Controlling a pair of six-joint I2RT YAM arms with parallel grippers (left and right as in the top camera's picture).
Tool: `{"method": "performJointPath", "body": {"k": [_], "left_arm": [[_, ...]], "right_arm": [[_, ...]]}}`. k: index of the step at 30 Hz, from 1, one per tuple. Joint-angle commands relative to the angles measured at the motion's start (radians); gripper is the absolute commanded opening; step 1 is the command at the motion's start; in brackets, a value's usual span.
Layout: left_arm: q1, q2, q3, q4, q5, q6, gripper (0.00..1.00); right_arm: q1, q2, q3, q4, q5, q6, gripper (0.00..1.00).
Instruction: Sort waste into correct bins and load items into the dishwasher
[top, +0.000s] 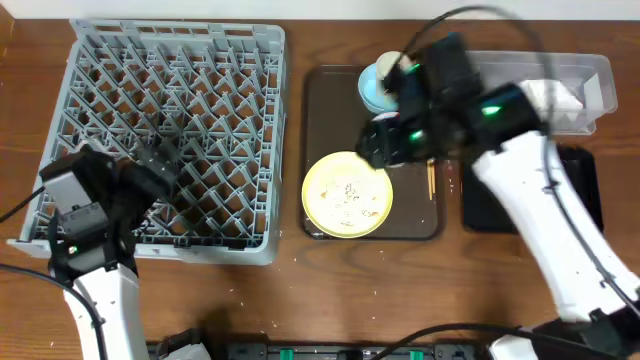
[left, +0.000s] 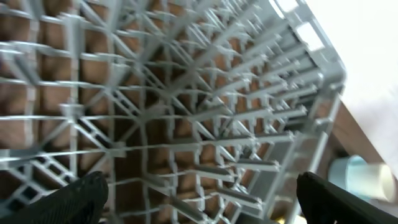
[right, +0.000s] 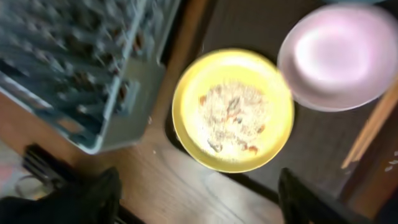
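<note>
**Open right tool (right: 196, 202) hangs over the yellow plate (right: 232, 110)**

Two black fingers (right: 74, 199) stand wide apart at the bottom of the right wrist view, with nothing gripped between them. Below them the yellow plate lies on the brown tray (top: 320, 110), strewn with pale crumbs (right: 231, 115). A pink bowl (right: 339, 56) sits just beside the plate on the same tray, and the chopsticks (top: 431, 180) lie along the tray's right side. At the tray's far end is a light blue bowl (top: 372, 90) with a cream cup (top: 388, 66). The cup is inside the bowl.

Right of the brown tray stands the clear tub (top: 590, 80), and a white napkin (top: 560, 100) shows inside it. The black tray (top: 580, 190) lies just in front of the tub.

On the left of the worktop (top: 330, 290), the left tool (left: 205, 205) hovers over the grey rack (top: 170, 130), released and gripping nothing.
</note>
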Motion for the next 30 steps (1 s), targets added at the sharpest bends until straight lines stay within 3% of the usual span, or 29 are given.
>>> {"method": "performJointPath", "body": {"k": [1, 8, 18, 25, 30], "left_arm": [[0.013, -0.031, 0.021, -0.002, -0.029, 0.014, 0.98], [0.013, -0.058, 0.021, -0.014, -0.121, 0.015, 0.98], [0.013, -0.055, 0.021, -0.154, -0.17, 0.014, 0.98], [0.013, -0.055, 0.021, -0.224, -0.238, 0.014, 0.98], [0.013, -0.054, 0.021, -0.253, -0.239, 0.014, 0.98]], "right_arm": [[0.064, 0.02, -0.037, 0.03, 0.085, -0.004, 0.73], [0.192, 0.108, -0.048, 0.121, 0.084, -0.003, 0.64], [0.364, 0.294, -0.048, 0.185, 0.186, -0.003, 0.57], [0.417, 0.359, -0.048, 0.155, 0.277, -0.003, 0.54], [0.418, 0.404, -0.049, 0.152, 0.282, -0.003, 0.44]]}}
